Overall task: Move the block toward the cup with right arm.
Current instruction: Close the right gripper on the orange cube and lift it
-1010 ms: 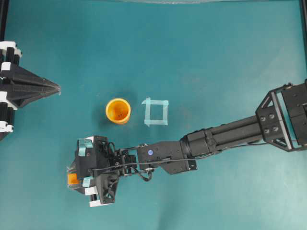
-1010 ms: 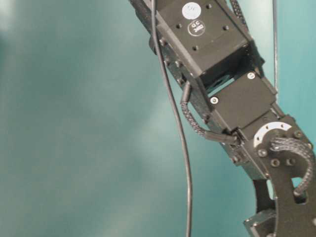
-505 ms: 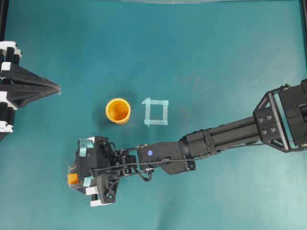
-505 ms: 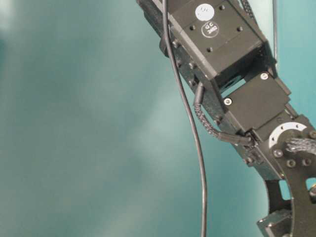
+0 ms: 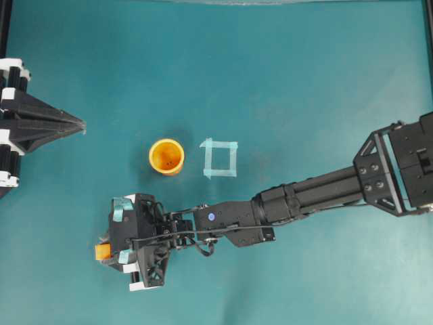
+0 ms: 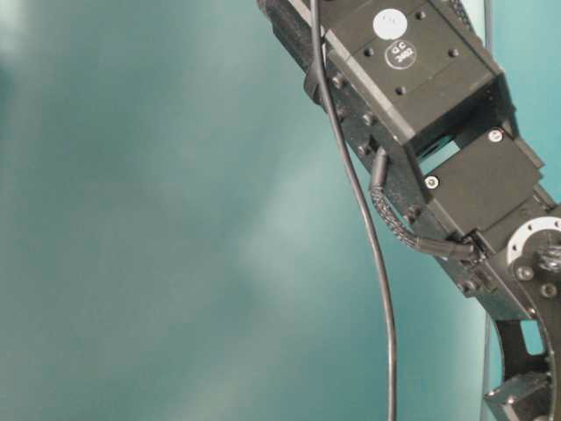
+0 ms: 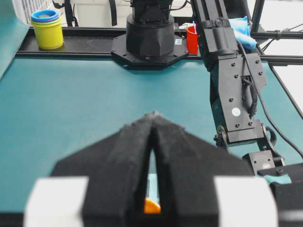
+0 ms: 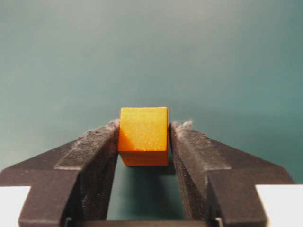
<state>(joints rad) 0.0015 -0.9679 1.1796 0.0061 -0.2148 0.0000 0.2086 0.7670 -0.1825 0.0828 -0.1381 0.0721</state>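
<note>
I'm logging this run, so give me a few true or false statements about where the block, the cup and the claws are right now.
1. The block sits between the right claw's fingers. True.
2. The cup lies on its side. False: it stands upright, opening up.
3. The block is inside the cup. False: it sits apart, nearer the overhead view's bottom edge.
4. The left claw is shut and holds nothing. True.
5. The tape square surrounds the cup. False: it lies beside the cup.

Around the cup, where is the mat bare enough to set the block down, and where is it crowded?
Bare teal mat lies above the round orange-yellow plastic cup and between it and the parked left gripper. The pale blue tape square crowds its right; the right gripper, shut on the small orange-yellow block, fills below.
</note>
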